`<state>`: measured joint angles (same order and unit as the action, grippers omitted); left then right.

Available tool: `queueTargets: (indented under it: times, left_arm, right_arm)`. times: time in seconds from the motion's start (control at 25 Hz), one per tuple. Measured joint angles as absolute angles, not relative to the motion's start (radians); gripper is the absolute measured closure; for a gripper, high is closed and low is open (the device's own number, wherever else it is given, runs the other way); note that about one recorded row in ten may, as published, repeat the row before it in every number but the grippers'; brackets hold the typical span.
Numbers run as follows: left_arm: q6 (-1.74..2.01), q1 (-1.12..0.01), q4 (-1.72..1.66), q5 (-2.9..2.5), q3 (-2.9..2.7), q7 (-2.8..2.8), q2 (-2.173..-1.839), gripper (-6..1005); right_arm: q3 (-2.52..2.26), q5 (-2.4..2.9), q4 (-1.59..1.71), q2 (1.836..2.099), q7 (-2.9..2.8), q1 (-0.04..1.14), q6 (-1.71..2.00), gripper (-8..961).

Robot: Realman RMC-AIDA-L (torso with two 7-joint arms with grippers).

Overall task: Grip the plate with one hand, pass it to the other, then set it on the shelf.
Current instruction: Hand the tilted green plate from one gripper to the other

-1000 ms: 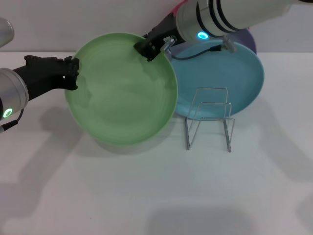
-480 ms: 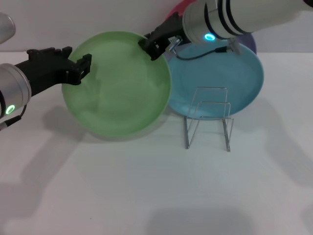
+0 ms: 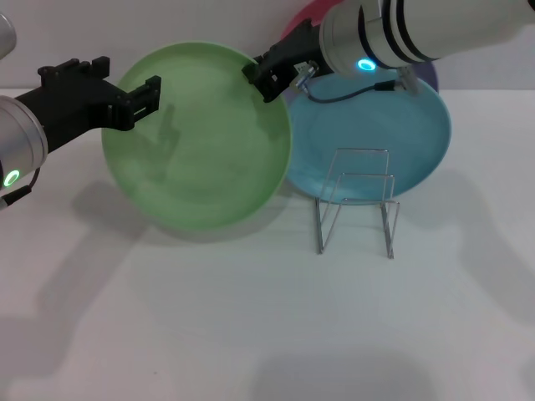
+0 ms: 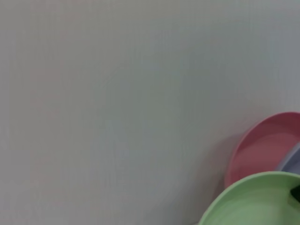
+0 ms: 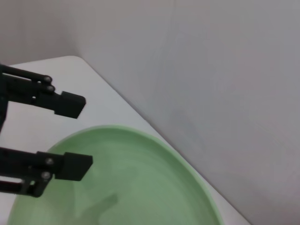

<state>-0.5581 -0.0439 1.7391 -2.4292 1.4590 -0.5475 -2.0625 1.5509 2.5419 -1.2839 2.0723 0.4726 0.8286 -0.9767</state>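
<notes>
The light-green plate (image 3: 196, 142) is held tilted above the table; it also shows in the right wrist view (image 5: 136, 183) and at the corner of the left wrist view (image 4: 255, 201). My right gripper (image 3: 269, 79) is shut on its upper right rim. My left gripper (image 3: 129, 79) is open at the plate's left rim, with one finger (image 5: 70, 165) over the plate's face and the other finger (image 5: 65, 103) behind the rim. The wire shelf (image 3: 355, 205) stands on the table to the right of the plate and holds nothing.
A teal-blue plate (image 3: 393, 138) leans behind the shelf, with a lavender plate (image 3: 428, 73) behind it. A pink plate (image 3: 299, 18) stands at the wall and also shows in the left wrist view (image 4: 262, 150). The white table (image 3: 251, 317) stretches in front.
The plate has shifted up and to the left in the right gripper. My left gripper has risen and spread its fingers around the plate's left rim.
</notes>
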Motion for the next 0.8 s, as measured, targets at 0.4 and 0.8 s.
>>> queueTargets:
  times: [0.4, 0.8]
  left_arm:
    - [-0.562, -0.044, 1.760, -2.430, 1.460, -0.564, -2.062, 256]
    - [-0.464, -0.002, 1.763, -2.436, 1.465, -0.598, -2.062, 185]
  right_arm:
    - [1.579, 2.550, -1.284, 2.072, 0.483, 0.818, -0.951, 922]
    - [1.634, 2.557, -1.343, 2.073, 0.499, 0.790, -0.929, 922]
